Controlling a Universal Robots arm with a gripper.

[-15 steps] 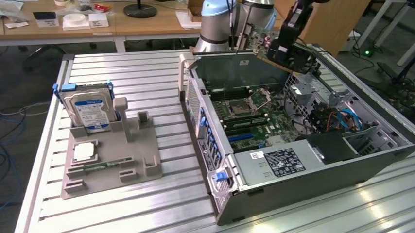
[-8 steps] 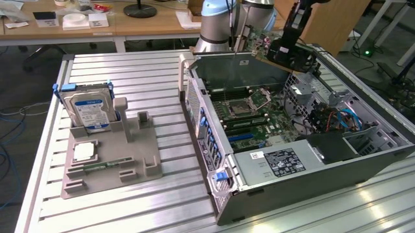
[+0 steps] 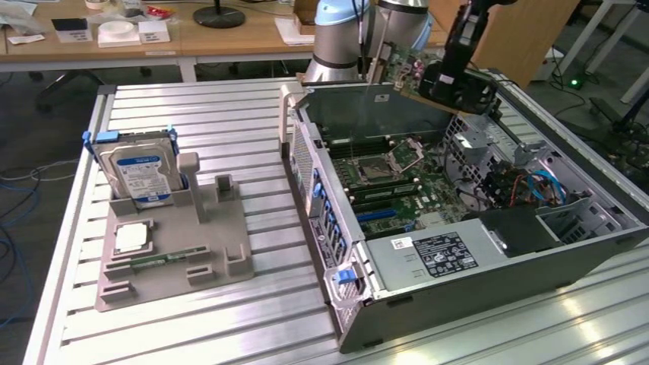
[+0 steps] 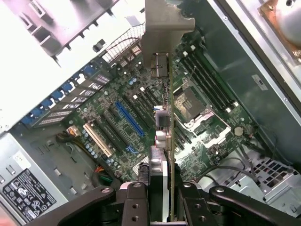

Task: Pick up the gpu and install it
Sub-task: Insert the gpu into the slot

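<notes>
A: How are the jaws set?
B: They are drawn partway in and clamped on the gpu (image 4: 161, 120), which is gripped edge-on between the fingers (image 4: 136, 202) of the gripper (image 4: 163, 190).
A: Where is the card held?
B: It is held in the air above the open computer case (image 3: 487, 266), over the motherboard (image 4: 117, 113), apart from every slot.
A: What could be spoiled?
B: If the card is lowered tilted or off line from the blue slot (image 4: 128, 117), its edge could be driven into the CPU socket (image 4: 190, 103) or the memory sticks (image 4: 207, 82). The bracket (image 4: 162, 28) could be caught on the case wall.
</notes>
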